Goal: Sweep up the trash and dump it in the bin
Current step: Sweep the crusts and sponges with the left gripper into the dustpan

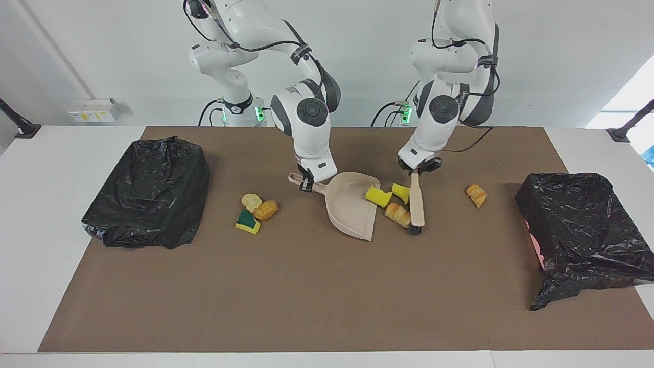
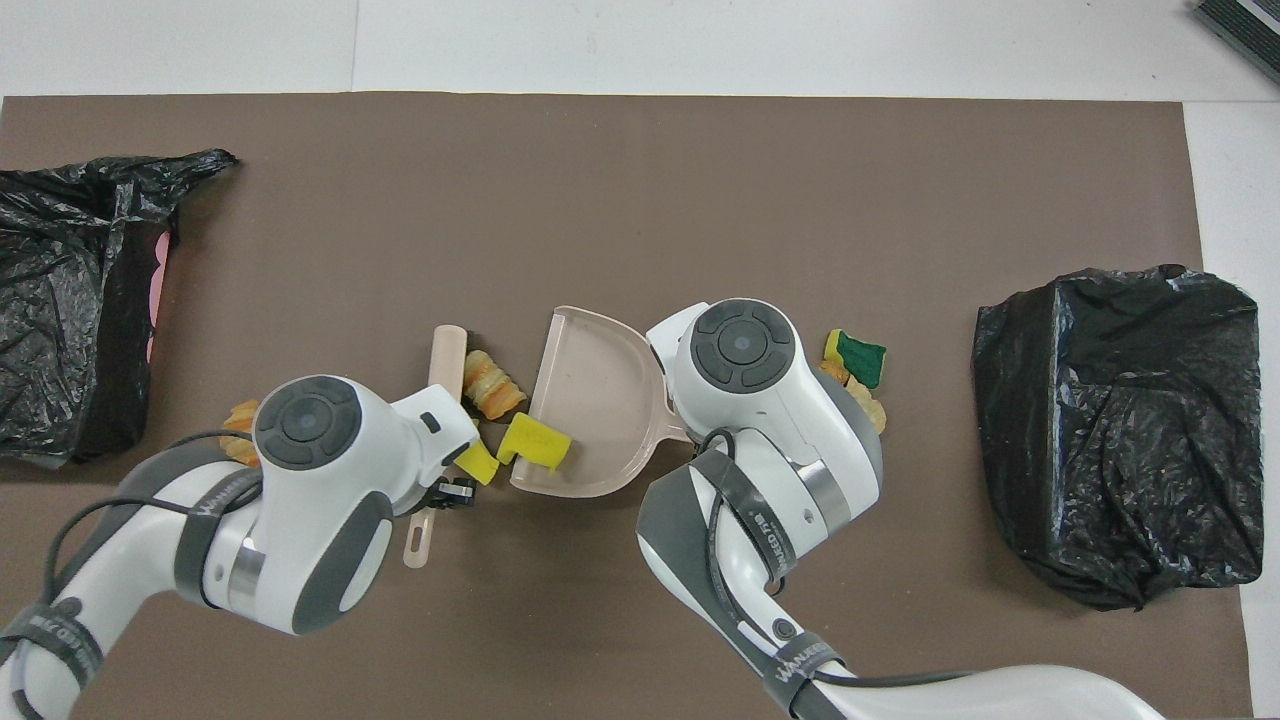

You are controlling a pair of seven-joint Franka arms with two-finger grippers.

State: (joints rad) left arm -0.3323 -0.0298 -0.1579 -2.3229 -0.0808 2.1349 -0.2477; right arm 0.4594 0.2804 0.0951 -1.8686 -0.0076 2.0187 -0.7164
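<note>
My right gripper (image 1: 307, 183) is shut on the handle of the beige dustpan (image 1: 352, 209), which rests on the mat and also shows in the overhead view (image 2: 590, 400). My left gripper (image 1: 419, 169) is shut on the handle of the beige brush (image 1: 417, 202), bristles down beside the pan's mouth. Between brush and pan lie trash pieces: one yellow sponge chunk (image 1: 377, 196) on the pan's lip, another yellow chunk (image 1: 401, 192), and a bread lump (image 1: 397, 213). A lone bread lump (image 1: 476, 194) lies toward the left arm's end. Two lumps (image 1: 266, 209) and a green-topped sponge (image 1: 247, 221) lie by the pan's handle side.
A black-bagged bin (image 1: 148, 191) stands at the right arm's end of the brown mat. Another black-bagged bin (image 1: 582, 230) stands at the left arm's end, with some pink showing on its side. White table borders the mat.
</note>
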